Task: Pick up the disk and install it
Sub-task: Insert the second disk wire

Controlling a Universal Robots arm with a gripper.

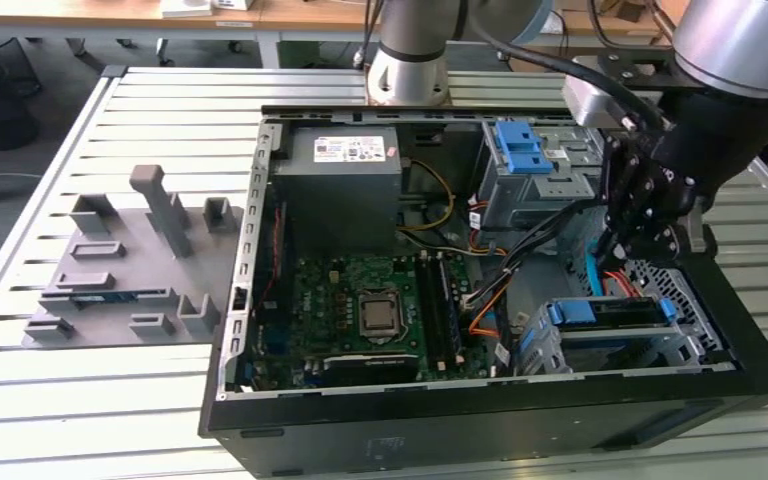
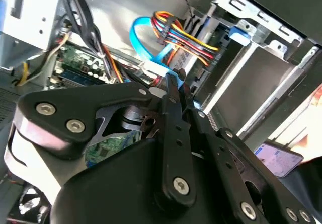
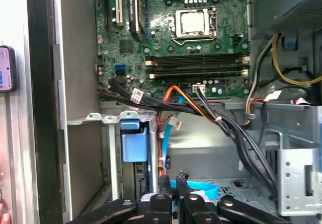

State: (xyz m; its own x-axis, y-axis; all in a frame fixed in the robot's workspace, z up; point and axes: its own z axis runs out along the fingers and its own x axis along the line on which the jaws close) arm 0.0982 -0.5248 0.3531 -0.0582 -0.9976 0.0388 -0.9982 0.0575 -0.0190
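The disk (image 1: 607,312), a flat drive in a blue plastic frame, lies in the metal bay at the near corner of the open computer case (image 1: 491,425), on the exterior view's right. Its blue end (image 3: 133,142) appears in the first wrist view. My gripper (image 1: 646,243) hangs just above and behind the bay, over red and blue cables. In both wrist views the two black fingertips (image 3: 164,179) stand almost together with a blue cable between them. The gripper (image 2: 175,80) points down at the blue cable's loop (image 2: 146,45) inside the case.
A second metal cage with a blue latch (image 1: 524,150) stands at the back of the case. The motherboard (image 1: 364,315) covers the case floor, crossed by cable bundles (image 3: 201,108). A grey fixture block (image 1: 124,265) sits on the slatted table, exterior view's left. A phone (image 2: 276,158) lies outside the case wall.
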